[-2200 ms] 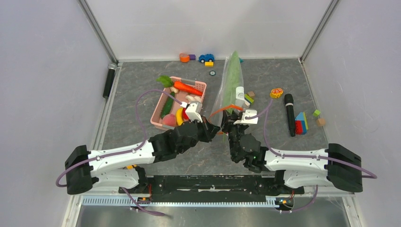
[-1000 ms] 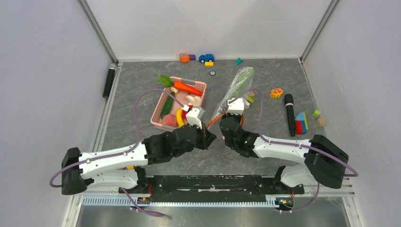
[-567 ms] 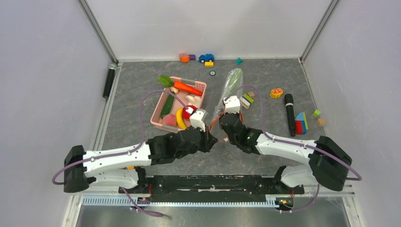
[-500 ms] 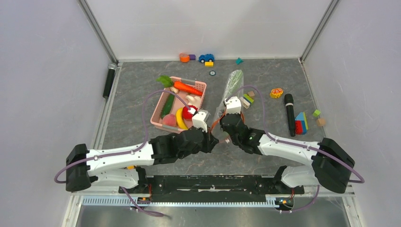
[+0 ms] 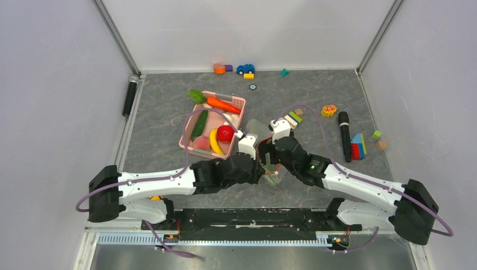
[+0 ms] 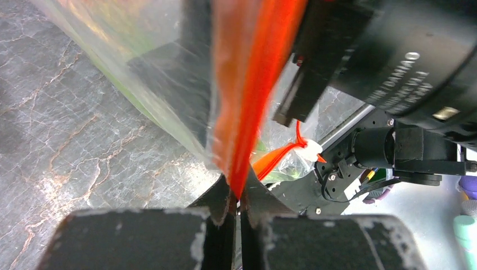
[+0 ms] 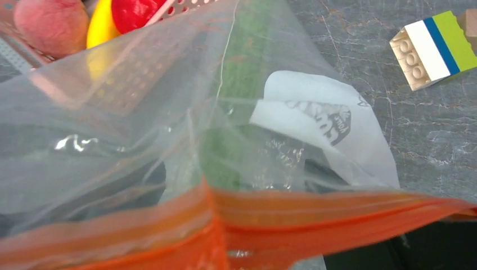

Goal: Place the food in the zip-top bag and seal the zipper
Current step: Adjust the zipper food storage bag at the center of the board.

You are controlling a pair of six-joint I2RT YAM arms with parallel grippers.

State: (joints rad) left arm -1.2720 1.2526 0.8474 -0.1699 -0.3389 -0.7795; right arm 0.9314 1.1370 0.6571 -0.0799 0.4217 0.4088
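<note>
Clear plastic fills both wrist views: the zip-top bag hangs crumpled between the two wrists near the middle of the table, just right of the pink basket. Its white printed label faces the right wrist camera, and a long green band shows on the film itself. The orange-red zipper runs straight into the left gripper, whose two dark fingers are pressed together on the strip with no gap to speak of, so the bag is pinched there by its mouth. Further along, the strip ends at a small white slider. In the right wrist view the same band crosses the bottom of the picture, folded on itself. The right gripper sits against the bag from the right side; its fingers are hidden by the plastic in its own camera and by the wrist from above, so whether it holds anything cannot be told.

Inside the basket lie the carrot, the cucumber, the banana, the tomato and a pink piece. A striped toy block rests on the table right of the bag. Far right lies a black microphone.
</note>
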